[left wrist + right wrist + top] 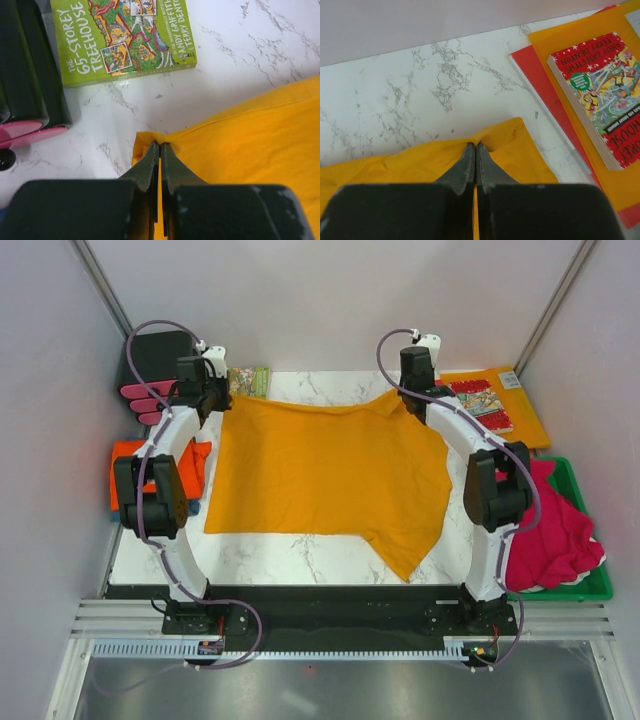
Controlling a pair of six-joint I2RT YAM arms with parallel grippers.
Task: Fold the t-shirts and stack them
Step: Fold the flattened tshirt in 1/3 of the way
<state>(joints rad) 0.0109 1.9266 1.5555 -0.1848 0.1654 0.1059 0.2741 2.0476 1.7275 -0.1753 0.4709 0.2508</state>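
The mustard t-shirt (pixel 320 475) lies spread out in the middle of the marble table (pixel 300 560), and 1 flap of it points to 5 o'clock. The left claw (pixel 160 150) is fully closed and pinches the far corner of the cloth at 11 o'clock. The right claw (pixel 476 149) is closed in the same way on the far corner at 1 o'clock.

I think the step in hand is the 1st fold, which brings the far edge toward 6 o'clock. To do it well, both corners should rise together to the same height, with the cloth kept tight between them. They should then travel at equal speed, so that the edge lands straight and without wrinkles.

The lift should be clean, because a green book (pixel 125 35) lies just beyond the left claw at 12 o'clock. A red book (pixel 600 100) on an orange folder (pixel 620 165) lies near the right claw at 2 o'clock.

The crimson t-shirts (pixel 555 525) wait in a green tray (pixel 590 585) at 3 o'clock, and the red-orange t-shirt (pixel 125 455) lies at 9 o'clock.
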